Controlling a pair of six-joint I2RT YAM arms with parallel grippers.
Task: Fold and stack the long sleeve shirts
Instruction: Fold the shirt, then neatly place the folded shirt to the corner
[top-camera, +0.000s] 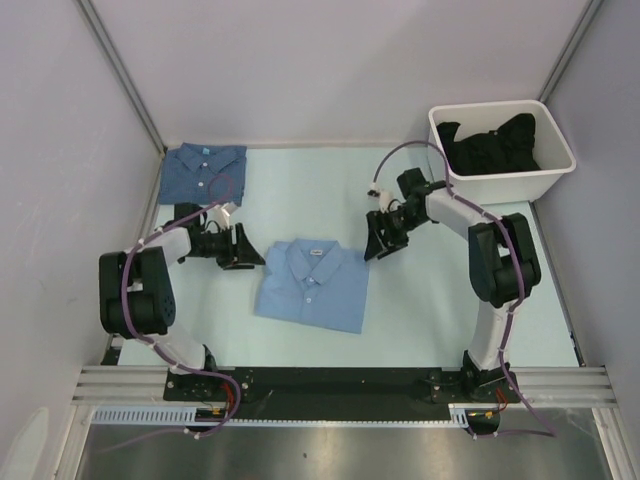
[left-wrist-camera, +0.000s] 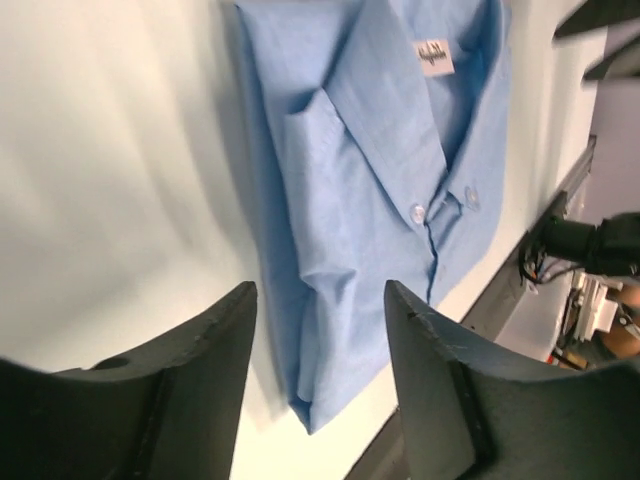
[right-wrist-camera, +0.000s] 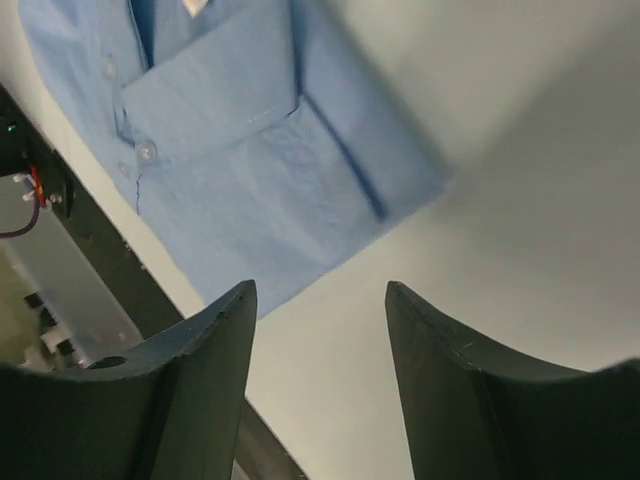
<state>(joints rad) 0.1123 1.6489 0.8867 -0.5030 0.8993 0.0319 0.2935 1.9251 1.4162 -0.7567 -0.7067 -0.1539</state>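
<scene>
The light sky-blue shirt (top-camera: 311, 284) is seen folded, collar up, on the pale table (top-camera: 430, 310), and all places here are given from it. The left gripper (top-camera: 243, 250) is held just to its left and the right gripper (top-camera: 378, 238) just off its far right corner; both are part open and nothing is held. The denim-blue shirt (top-camera: 203, 172) lies folded well away to the far left, so stacking is judged not yet done. Were only the top layer pinched, the fold could be pulled open; were it lifted unevenly, the bundle could sag and land askew. The surface appears smooth and matte. Grey panel walls enclose it, and a white bin (top-camera: 505, 186) of dark garments (top-camera: 490, 140) stands far right.
</scene>
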